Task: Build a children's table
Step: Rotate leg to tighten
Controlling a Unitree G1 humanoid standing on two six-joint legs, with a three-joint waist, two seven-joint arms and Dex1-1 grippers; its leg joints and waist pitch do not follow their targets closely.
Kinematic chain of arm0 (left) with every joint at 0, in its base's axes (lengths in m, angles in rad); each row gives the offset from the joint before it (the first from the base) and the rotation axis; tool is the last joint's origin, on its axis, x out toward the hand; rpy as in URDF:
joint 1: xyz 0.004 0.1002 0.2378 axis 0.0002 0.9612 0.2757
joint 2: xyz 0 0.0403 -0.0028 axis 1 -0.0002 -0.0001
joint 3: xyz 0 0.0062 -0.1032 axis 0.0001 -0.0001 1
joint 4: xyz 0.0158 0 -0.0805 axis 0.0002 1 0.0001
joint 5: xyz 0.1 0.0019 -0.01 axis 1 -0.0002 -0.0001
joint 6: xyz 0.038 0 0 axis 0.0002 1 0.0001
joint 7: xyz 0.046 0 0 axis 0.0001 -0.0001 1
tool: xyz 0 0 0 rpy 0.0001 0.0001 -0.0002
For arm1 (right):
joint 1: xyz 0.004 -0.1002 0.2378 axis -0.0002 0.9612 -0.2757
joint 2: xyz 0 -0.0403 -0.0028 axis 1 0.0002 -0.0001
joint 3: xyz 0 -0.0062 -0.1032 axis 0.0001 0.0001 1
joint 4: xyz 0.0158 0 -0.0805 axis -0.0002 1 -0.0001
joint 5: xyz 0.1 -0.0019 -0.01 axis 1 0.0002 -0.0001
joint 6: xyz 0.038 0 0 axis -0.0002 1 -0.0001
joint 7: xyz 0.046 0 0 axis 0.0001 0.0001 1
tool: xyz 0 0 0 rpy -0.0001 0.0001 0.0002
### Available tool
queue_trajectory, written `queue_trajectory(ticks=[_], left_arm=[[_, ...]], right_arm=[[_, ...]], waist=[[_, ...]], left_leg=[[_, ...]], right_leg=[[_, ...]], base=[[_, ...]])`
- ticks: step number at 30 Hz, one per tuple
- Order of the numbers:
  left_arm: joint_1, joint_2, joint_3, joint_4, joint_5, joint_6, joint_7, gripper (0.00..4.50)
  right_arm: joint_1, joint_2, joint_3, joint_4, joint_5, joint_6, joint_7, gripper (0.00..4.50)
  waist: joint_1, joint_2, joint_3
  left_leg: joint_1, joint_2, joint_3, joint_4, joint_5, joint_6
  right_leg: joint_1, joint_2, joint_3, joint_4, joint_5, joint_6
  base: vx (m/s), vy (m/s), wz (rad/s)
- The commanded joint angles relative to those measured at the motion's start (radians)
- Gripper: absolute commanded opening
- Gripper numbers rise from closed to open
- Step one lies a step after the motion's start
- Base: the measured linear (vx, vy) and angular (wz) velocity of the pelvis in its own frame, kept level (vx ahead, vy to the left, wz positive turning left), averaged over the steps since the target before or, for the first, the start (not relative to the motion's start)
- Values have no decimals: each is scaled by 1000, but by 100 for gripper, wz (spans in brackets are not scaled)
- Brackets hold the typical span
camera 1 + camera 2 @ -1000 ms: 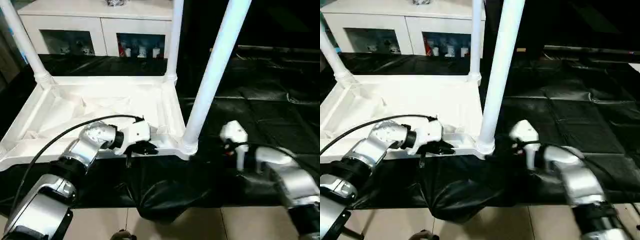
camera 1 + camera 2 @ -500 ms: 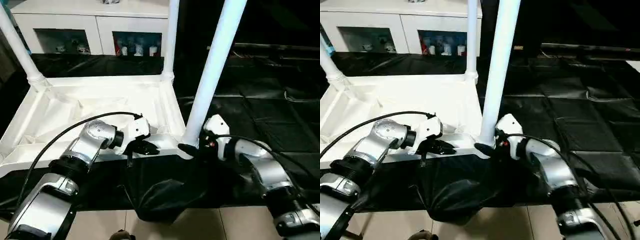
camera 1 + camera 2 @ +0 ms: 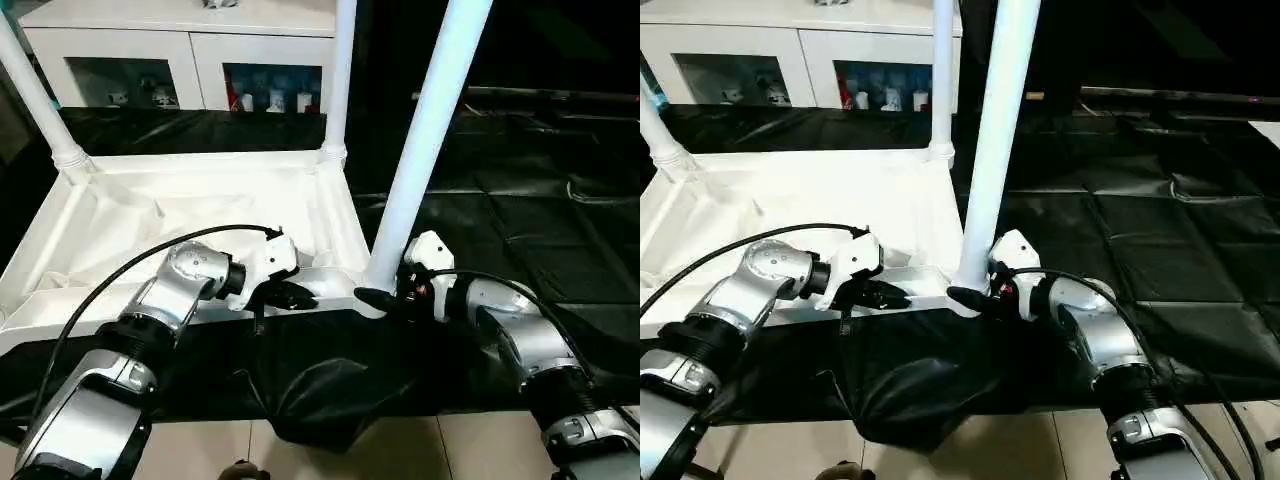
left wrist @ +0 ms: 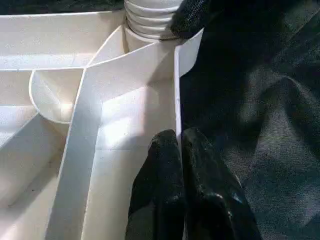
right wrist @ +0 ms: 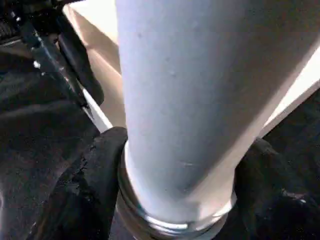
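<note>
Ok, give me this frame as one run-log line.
left gripper: shut on rim of upturned white plastic tabletop | right gripper: around base of near white tapered tube leg | leg: upright in corner socket

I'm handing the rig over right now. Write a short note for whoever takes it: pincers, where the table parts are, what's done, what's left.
Left pincer: shut on the near rim of the upside-down tabletop, steadying it.
Right pincer: fingers either side of the base of the near right leg, at its corner socket; firm grip not confirmed.
Done: three legs stand in sockets, the near right one, the far right leg and the far left leg.
Left: the near left corner is hidden by the left arm, so check for a fourth leg; confirm the near right leg's seating, then turn the table upright.
</note>
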Motion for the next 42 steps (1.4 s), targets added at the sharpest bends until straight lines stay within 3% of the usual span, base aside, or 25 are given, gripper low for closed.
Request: queue_trajectory(ticks=[1, 3, 4, 6, 8, 10, 12, 13, 16, 17, 21, 22, 23, 25, 27, 31, 32, 34, 37, 42], left_arm=[[-5, -22, 1, 29, 28, 27, 78, 0], [-28, -66, 30, 56, 26, 53, 175, 0], [-28, -66, 30, 56, 26, 53, 175, 0], [-71, -142, 56, 114, 36, 77, 335, 0], [-90, -175, 65, 139, 37, 84, 394, 0], [-125, -247, 73, 179, 37, 92, 487, 0], [-132, -269, 73, 186, 38, 94, 505, 0], [-136, -295, 59, 190, 48, 83, 506, 0], [-134, -302, 45, 193, 62, 55, 490, 0], [-134, -302, 45, 193, 62, 55, 490, 0], [-116, -274, 32, 180, 66, 11, 412, 0], [-100, -248, 27, 163, 60, -10, 351, 0], [-97, -243, 26, 160, 58, -14, 338, 0], [-76, -190, 16, 142, 50, -39, 238, 0], [-73, -176, 14, 141, 52, -51, 215, 0], [-57, -140, 14, 119, 36, -67, 129, 0], [-49, -124, 17, 108, 24, -80, 86, 0], [-32, -85, 16, 73, -4, -72, -15, 0], [-21, -60, 13, 50, -19, -59, -85, 0], [-17, -41, 16, 44, -23, -58, -122, 0]], right_arm=[[-2, 21, -23, 14, 22, 20, -25, 274], [2, 72, -60, 41, 31, 19, -126, 273], [2, 72, -60, 41, 31, 19, -126, 273], [4, 146, -85, 94, 4, -2, -305, 272], [0, 178, -90, 120, -9, -8, -380, 272], [-29, 254, -99, 179, -37, -11, -548, 272], [-41, 280, -104, 196, -43, -13, -589, 272], [-59, 310, -78, 205, -65, -33, -590, 272], [-74, 323, -76, 203, -65, -63, -551, 272], [-74, 323, -76, 203, -65, -63, -551, 328], [-85, 288, -85, 190, -49, -74, -476, 348], [-86, 253, -84, 169, -35, -63, -406, 372], [-86, 245, -84, 165, -32, -61, -391, 381], [-79, 167, -65, 118, -11, -34, -246, 381], [-76, 145, -57, 106, -9, -30, -206, 381], [-60, 84, -41, 61, 7, -8, -98, 381], [-53, 56, -36, 42, 13, 3, -49, 381], [-37, -3, -23, 1, 30, 25, 59, 381], [-32, -34, -23, -13, 38, 35, 129, 381], [-25, -55, -22, -29, 51, 43, 177, 322]], waist=[[-8, -10, -61], [-8, -10, -61], [-8, -11, -61], [-13, -9, -60], [-13, -9, -60], [-17, -3, -59], [-18, -7, -62], [-21, 3, -60], [-24, 0, -61], [-24, 1, -61], [-28, 0, -59], [-30, 0, -59], [-31, -5, -58], [-30, -5, -62], [-29, -5, -62], [-24, -4, -69], [-19, -7, -76], [-14, -9, -76], [-9, -7, -73], [-4, -7, -67]], left_leg=[[29, 35, -18, -77, -293, -3], [32, 34, -20, -78, -307, -18], [30, 34, -21, -79, -309, -20], [33, 34, -20, -80, -324, -32], [32, 31, -21, -80, -325, -34], [31, 29, -22, -82, -327, -42], [34, 29, -23, -81, -337, -41], [31, 29, -25, -83, -342, -40], [32, 29, -25, -84, -356, -25], [32, 29, -25, -85, -356, -23], [29, 29, -27, -88, -375, -17], [28, 30, -28, -89, -381, -15], [27, 29, -28, -89, -382, -10], [27, 32, -26, -88, -352, 4], [19, 32, -25, -87, -311, 19], [23, 34, -19, -79, -234, 38], [20, 33, -16, -72, -170, 63], [17, 34, -13, -66, -129, 96], [17, 36, -10, -65, -145, 107], [25, 41, -12, -74, -221, 55]], right_leg=[[29, -59, 45, -87, -258, -208], [26, -62, 45, -92, -292, -201], [28, -62, 45, -92, -298, -197], [22, -61, 46, -97, -312, -189], [24, -61, 46, -99, -323, -181], [22, -60, 46, -101, -328, -176], [25, -61, 45, -102, -332, -173], [24, -61, 45, -104, -326, -172], [27, -58, 44, -106, -314, -167], [28, -58, 44, -106, -310, -168], [30, -59, 42, -108, -330, -167], [30, -60, 41, -110, -343, -164], [31, -60, 41, -112, -350, -162], [35, -60, 41, -109, -310, -170], [40, -59, 42, -103, -258, -181], [42, -57, 41, -87, -138, -225], [47, -56, 39, -74, -38, -248], [47, -52, 36, -64, 33, -267], [42, -56, 36, -68, -4, -279], [35, -58, 39, -80, -144, -253]], base=[[0, 0, 0], [0, 0, 0], [0, 0, 0], [0, 0, 0], [0, 0, 0], [0, 0, 0], [0, 0, 0], [0, 0, 0], [0, 0, 0], [0, 0, 0], [0, 0, 0], [0, 0, 0], [0, 0, 0], [0, 0, 0], [0, 0, 0], [0, 0, 0], [0, 0, 0], [0, 0, 0], [0, 0, 0], [0, 0, 0]])
